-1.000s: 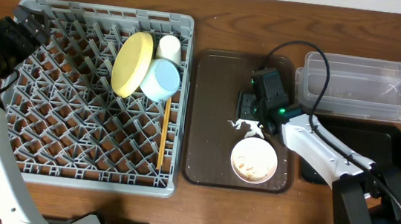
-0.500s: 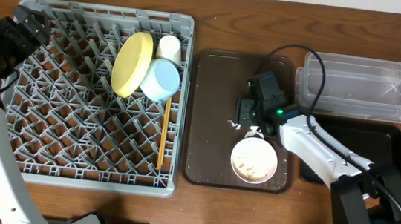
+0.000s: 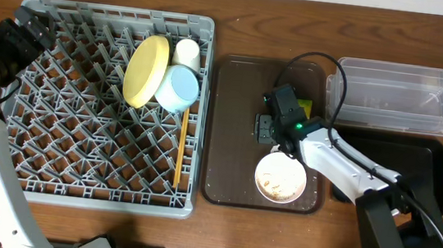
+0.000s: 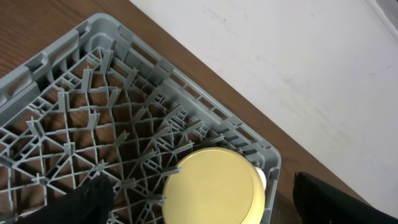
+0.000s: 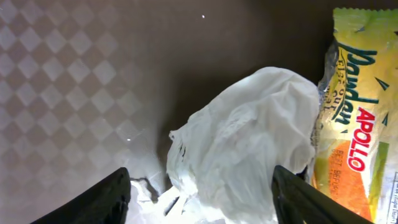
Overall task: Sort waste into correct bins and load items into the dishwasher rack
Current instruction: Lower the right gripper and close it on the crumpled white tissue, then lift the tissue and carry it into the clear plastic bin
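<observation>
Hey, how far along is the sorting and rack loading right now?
Done: yellow plate, light blue bowl, white cup and chopsticks sit in the rack. In hand: the open right gripper straddles the napkin. Remaining: napkin, wrapper and crumbs to bin, white bowl to rack.
</observation>
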